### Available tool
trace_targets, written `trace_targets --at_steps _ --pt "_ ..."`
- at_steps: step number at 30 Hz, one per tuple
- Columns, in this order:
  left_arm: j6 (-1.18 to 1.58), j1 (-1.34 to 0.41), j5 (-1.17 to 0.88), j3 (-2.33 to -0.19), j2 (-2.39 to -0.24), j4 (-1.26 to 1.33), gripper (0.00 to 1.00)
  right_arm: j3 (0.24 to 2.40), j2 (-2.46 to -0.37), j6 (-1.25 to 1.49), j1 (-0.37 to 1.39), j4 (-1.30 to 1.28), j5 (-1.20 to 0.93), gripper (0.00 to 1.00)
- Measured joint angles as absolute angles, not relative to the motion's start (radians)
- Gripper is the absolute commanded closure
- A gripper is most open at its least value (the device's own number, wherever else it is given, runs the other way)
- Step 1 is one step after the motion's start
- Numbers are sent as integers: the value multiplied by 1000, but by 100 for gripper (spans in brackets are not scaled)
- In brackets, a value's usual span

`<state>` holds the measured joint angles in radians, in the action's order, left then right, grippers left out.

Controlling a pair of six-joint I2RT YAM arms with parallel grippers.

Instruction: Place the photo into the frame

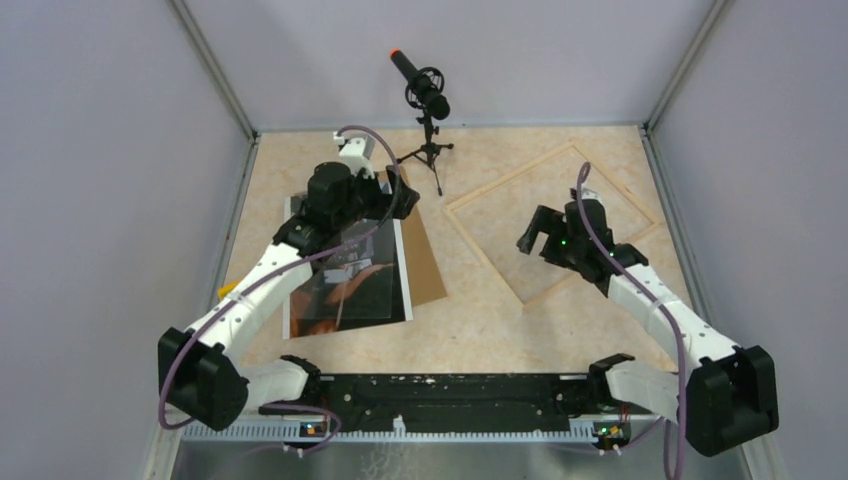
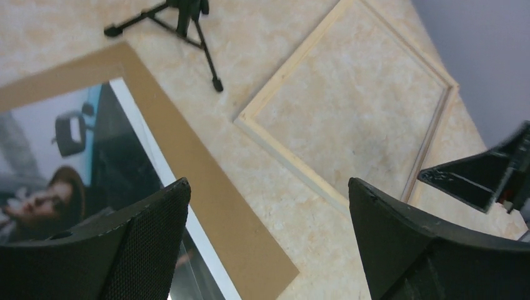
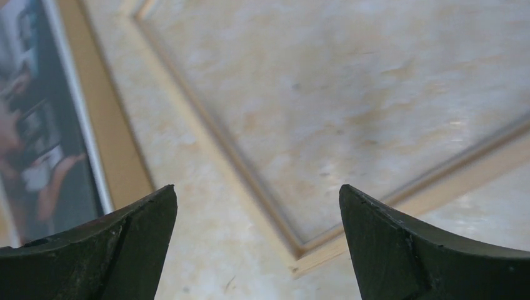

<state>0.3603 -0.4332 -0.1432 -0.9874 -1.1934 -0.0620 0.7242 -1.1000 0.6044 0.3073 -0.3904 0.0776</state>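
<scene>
The photo (image 1: 350,285), a dark glossy print with white margins, lies face up on the left of the table, and shows in the left wrist view (image 2: 62,156) and the right wrist view (image 3: 37,137). The frame (image 1: 485,255), a narrow pale wood border turned like a diamond, lies flat on the right with bare tabletop inside it (image 2: 290,161) (image 3: 437,190). My left gripper (image 1: 400,197) (image 2: 269,181) hangs open over the photo's far right corner, holding nothing. Over the frame's near-left edge my right gripper (image 1: 533,230) (image 3: 257,187) is open and empty.
A plain brown board (image 1: 425,260) (image 2: 187,156) (image 3: 106,125) lies under the photo, sticking out on its right side. A black microphone on a small tripod (image 1: 428,110) (image 2: 187,25) stands at the back centre. Grey walls close in the table on three sides.
</scene>
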Motion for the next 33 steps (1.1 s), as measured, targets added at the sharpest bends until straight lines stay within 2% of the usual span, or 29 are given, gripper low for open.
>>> trace_targets --at_steps 3,8,13,15,18,19,27,33 --pt "421 -435 -107 -1050 -1236 -217 1 749 -1085 611 398 -381 -23 1" --pt "469 -383 -109 -965 -1149 -397 2 740 -1117 730 600 -267 -135 1" --pt "505 -90 -153 -942 -1171 -545 2 709 -1253 880 702 -6 -204 1" --pt "538 -39 -126 -925 -1189 -556 1 709 -1324 921 712 69 -216 1" --pt "593 -42 -102 -862 -1193 -545 2 709 -1419 962 719 137 -232 12" --pt "611 -43 -95 -847 -1205 -548 2 709 -1445 972 724 156 -238 13" --pt "679 33 -96 -839 -1404 -528 1 785 -1621 1006 800 271 -326 12" --pt "714 76 -146 -797 -1436 -505 2 876 -1679 968 797 247 -334 10"
